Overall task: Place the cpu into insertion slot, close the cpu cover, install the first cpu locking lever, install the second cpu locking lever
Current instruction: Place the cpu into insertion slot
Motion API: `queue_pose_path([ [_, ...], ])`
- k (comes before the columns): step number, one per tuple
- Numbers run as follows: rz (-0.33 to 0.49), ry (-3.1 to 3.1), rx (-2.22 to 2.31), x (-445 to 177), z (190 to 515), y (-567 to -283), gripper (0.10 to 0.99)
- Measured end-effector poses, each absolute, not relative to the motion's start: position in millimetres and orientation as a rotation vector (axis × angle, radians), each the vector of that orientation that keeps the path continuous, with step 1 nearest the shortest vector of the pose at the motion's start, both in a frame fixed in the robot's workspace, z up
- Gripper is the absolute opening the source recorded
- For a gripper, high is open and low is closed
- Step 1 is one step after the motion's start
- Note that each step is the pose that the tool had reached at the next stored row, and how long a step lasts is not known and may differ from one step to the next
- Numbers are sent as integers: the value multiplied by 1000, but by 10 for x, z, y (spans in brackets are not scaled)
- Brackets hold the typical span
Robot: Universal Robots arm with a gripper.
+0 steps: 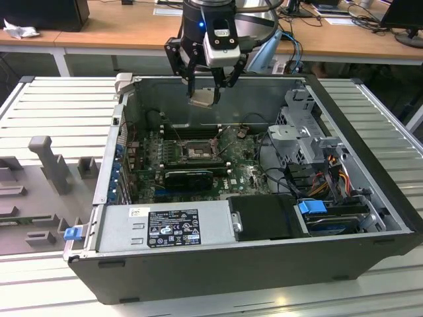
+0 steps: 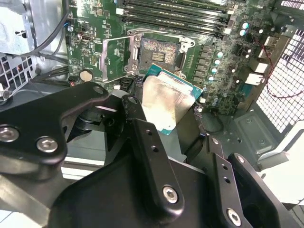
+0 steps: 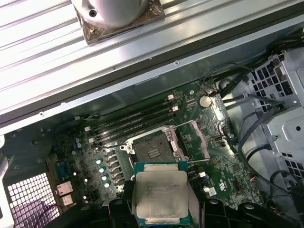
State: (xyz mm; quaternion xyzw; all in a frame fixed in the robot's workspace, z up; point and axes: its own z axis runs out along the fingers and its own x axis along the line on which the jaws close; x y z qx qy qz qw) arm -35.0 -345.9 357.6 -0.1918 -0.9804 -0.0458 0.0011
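My gripper [image 1: 203, 91] hangs above the open computer case, shut on the cpu [image 1: 202, 98], a thin square chip with a pale metallic face. In both wrist views the cpu [image 2: 168, 102] [image 3: 159, 194] sits between the black fingers [image 2: 142, 142], held well above the green board. The insertion slot [image 1: 197, 150] [image 2: 159, 52] [image 3: 152, 147] lies below and slightly ahead of the chip, open, with its dark contact field bare. The cpu cover [image 2: 115, 56] [image 3: 192, 141] is swung open and lies to one side of the slot.
Long black memory slots [image 1: 192, 129] run just behind the slot, and a black expansion card [image 1: 188, 176] lies in front of it. A power supply [image 1: 165, 228], a drive cage [image 1: 307, 132] with cables, and the case walls [image 1: 218, 86] ring the board.
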Motion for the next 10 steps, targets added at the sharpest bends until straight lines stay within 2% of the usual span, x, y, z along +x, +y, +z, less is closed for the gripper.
queue_pose_path([
  [10, -144, -3031, -830, -350, 3575, -3459, 525],
])
